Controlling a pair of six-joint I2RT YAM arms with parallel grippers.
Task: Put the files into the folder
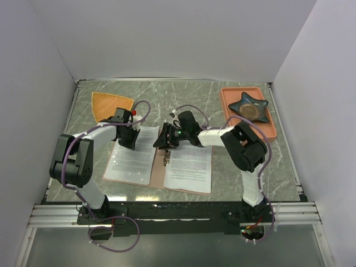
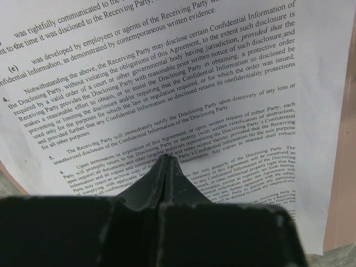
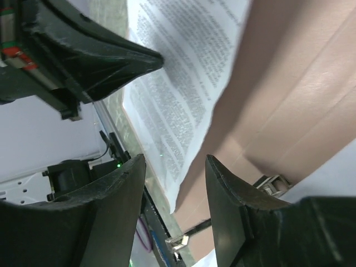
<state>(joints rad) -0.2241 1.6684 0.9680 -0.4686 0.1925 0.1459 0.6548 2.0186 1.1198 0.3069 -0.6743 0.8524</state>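
The pinkish-brown folder point(image 1: 159, 167) lies open on the table, a white printed sheet point(image 1: 129, 158) over its left half and another point(image 1: 190, 167) on its right half. My left gripper point(image 1: 129, 140) is shut, its tips resting on the left sheet's upper part; the wrist view shows the closed tips point(image 2: 167, 159) on the text, with the folder's edge point(image 2: 340, 167) at the right. My right gripper point(image 1: 162, 139) is open over the spine's top end. In its wrist view the gripper point(image 3: 175, 167) has the left sheet's edge point(image 3: 183, 89) and bare folder point(image 3: 289, 100) ahead of its open jaws, holding nothing.
An orange fan-shaped plate point(image 1: 109, 104) lies at the back left. A salmon tray point(image 1: 268, 127) at the back right holds a dark star-shaped dish point(image 1: 248, 107). A metal fastener point(image 1: 165, 160) sits on the folder's spine. White walls enclose the table.
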